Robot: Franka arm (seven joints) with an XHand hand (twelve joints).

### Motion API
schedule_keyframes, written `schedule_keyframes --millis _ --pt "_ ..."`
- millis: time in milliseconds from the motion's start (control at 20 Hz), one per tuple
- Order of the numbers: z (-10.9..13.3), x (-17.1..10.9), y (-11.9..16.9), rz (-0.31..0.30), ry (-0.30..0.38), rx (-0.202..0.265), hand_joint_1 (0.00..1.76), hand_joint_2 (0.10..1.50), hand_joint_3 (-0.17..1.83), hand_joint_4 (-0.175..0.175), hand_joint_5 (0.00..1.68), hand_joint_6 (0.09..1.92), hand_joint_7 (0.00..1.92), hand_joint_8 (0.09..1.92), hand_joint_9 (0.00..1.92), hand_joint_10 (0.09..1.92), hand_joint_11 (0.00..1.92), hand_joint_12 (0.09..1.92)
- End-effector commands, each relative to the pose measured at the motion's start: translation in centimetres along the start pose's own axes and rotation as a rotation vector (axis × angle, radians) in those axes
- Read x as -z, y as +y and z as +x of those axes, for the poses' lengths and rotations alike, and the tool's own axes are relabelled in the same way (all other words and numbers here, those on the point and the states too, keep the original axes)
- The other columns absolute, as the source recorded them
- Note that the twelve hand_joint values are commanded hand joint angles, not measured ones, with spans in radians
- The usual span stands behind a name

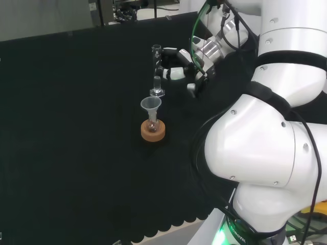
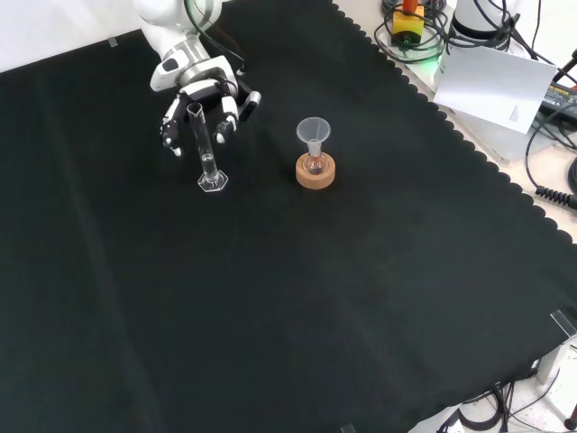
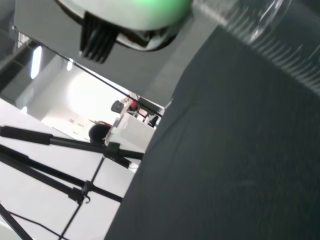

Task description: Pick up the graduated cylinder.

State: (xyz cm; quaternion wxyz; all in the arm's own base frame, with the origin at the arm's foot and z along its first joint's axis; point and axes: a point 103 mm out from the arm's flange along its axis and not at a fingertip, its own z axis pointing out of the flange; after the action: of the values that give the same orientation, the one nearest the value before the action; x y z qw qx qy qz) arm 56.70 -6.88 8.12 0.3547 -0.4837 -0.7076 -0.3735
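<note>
The graduated cylinder (image 2: 206,149) stands upright on the black cloth (image 2: 288,298) beside the funnel-topped flask (image 2: 314,144), the hand (image 2: 200,104) around its upper part with fingers curled but seemingly not yet closed — a bump could tip the tall, narrow-based tube over.

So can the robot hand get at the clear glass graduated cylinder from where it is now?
Probably yes. The robot hand sits right behind the upright clear glass graduated cylinder, fingers relaxed around it, nothing between them; the funnel-topped flask on its cork ring stands apart.
</note>
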Motion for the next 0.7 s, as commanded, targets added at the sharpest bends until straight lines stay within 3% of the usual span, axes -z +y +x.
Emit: schedule_keyframes --millis 50,250,400,700 --pt "-0.3 0.8 -0.2 -0.029 0.057 0.011 1.06 0.61 0.68 -0.03 0.65 0.21 0.56 0.6 0.81 0.46 0.55 1.21" --pt "0.0 1.1 -0.4 0.016 0.063 0.035 1.07 0.61 0.68 -0.031 0.6 0.34 0.57 0.59 0.83 0.42 0.57 1.2" --pt "0.3 0.4 -0.3 0.031 0.028 0.042 1.07 0.61 0.68 -0.032 0.55 0.44 0.57 0.59 0.84 0.41 0.57 1.2" --pt "1.1 -0.7 0.0 0.059 -0.063 0.038 1.08 0.61 0.68 -0.034 0.53 0.47 0.57 0.59 0.84 0.41 0.57 1.2"
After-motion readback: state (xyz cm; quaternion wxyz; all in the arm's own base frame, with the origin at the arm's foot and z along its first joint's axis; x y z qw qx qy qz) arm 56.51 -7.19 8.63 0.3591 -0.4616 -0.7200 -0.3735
